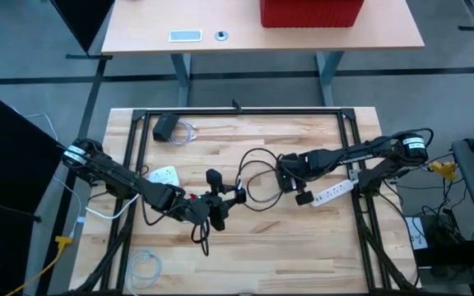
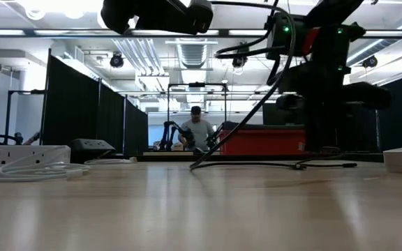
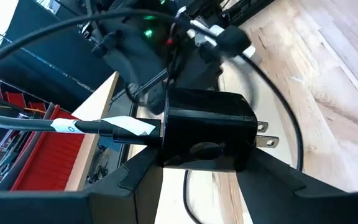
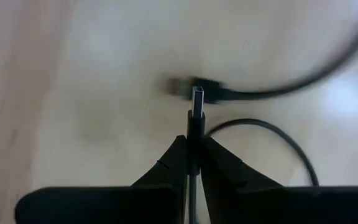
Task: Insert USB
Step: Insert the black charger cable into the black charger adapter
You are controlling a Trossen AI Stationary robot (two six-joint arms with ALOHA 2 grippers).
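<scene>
Alignment between plug and port is what the coming move turns on, as I judge it. From the high view, the left tool sits near the middle of the wooden surface, clamped on a black wall charger that stands out on its far side, while the right tool reaches in from the right; the two are near each other but apart, with loops of black cable between them, and a white power strip lies just right of the right tool. From this height the charger's port cannot be made out. The low view shows both arms hanging above the surface with cable sagging down to it, and a person far off in the room behind; the gap between plug and charger cannot be read there. The left wrist view shows the charger squeezed between the left tool's two fingers, its two metal prongs pointing right toward the bare wood and a labelled cable running off its opposite end. The right wrist view shows the right tool pinched shut on a USB plug, the plug's long axis pointing straight out from the fingertips, metal end forward, hanging over the surface. The right arm seems the one to close the gap leftward.
</scene>
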